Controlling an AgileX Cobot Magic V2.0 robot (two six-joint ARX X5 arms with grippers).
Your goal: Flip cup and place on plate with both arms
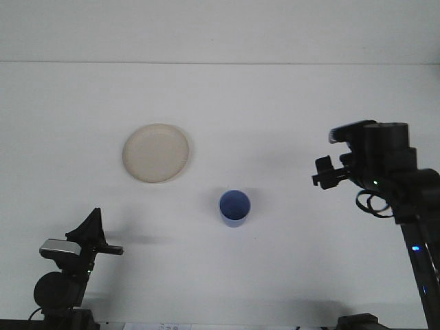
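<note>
Front view, cup: a small blue plastic cup (234,207) stands upright on the white surface (275,110), its round mouth facing up so the blue inside can be seen. It stands free and nothing touches it.
Cup position: near the middle of the surface, a little toward the robot, below and to the right of the plate and apart from it.
Plate: a round, cream-coloured shallow plate (157,152) lies flat on the surface, left of the centre. It carries nothing.
Right tool: the black tool of the right arm (324,176) hangs above the surface at the right side, well apart from the cup and turned toward the left. It holds nothing. The fingers are dark and small from this angle, so I cannot tell how wide they stand.
Right arm: the black arm (405,206) rises from the lower right corner, with a loop of black cable beside the wrist and a small blue light lower on the link.
Left tool: the left tool (93,230) sits low at the lower left corner, pointing up and away from the robot, far from both cup and plate. Its black fingers seem to meet in one point, but I cannot tell this for sure. It holds nothing.
Left arm: only the grey wrist block and a round black joint are in view under the tool.
</note>
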